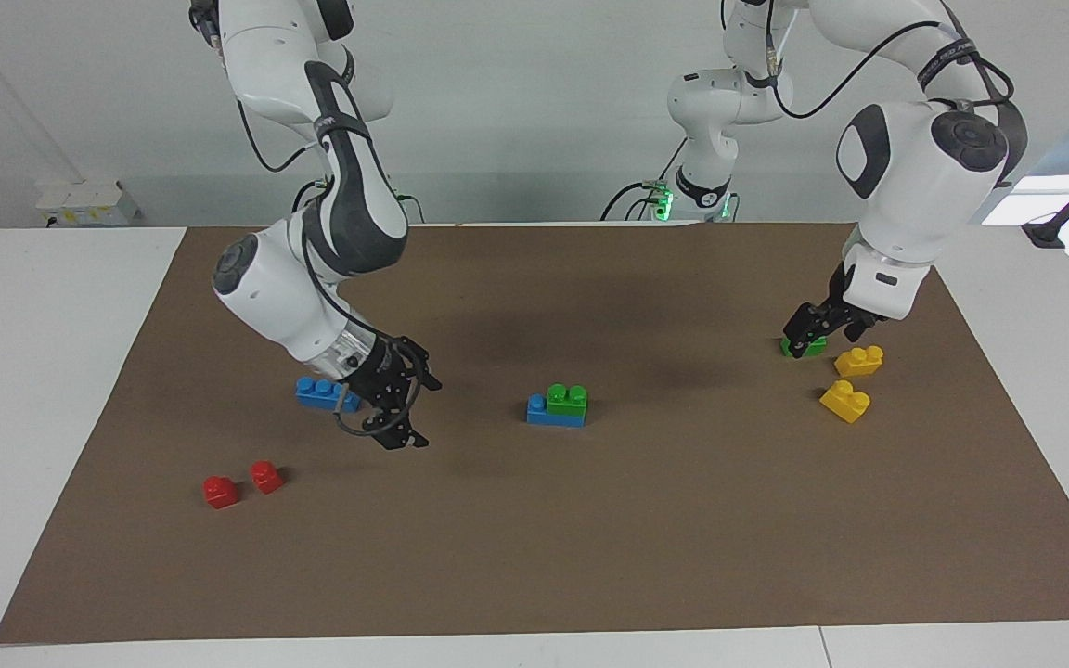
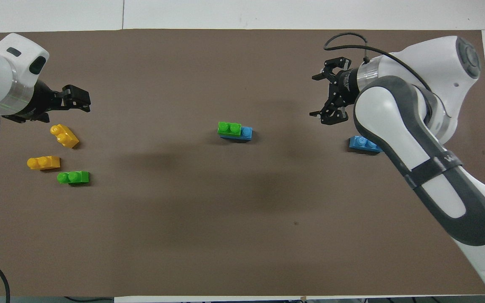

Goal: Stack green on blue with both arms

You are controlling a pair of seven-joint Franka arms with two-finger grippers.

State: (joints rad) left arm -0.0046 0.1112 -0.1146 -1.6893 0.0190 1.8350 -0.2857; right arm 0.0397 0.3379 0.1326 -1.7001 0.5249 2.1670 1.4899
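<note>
A green brick (image 1: 567, 397) (image 2: 229, 128) sits stacked on a blue brick (image 1: 542, 414) (image 2: 247, 133) at the middle of the mat, and neither gripper touches them. My right gripper (image 1: 409, 413) (image 2: 316, 96) hangs open and empty beside a second blue brick (image 1: 315, 391) (image 2: 361, 143), which its arm partly hides. My left gripper (image 1: 804, 336) (image 2: 83, 101) hangs open and empty over the cluster holding a loose green brick (image 1: 805, 350) (image 2: 73, 177). In the facing view it covers part of that brick.
Two yellow bricks (image 1: 859, 360) (image 1: 845, 401) (image 2: 64, 135) (image 2: 43, 162) lie beside the loose green brick. Two red bricks (image 1: 220, 491) (image 1: 266, 476) lie toward the right arm's end of the brown mat (image 1: 590, 538), hidden by the arm in the overhead view.
</note>
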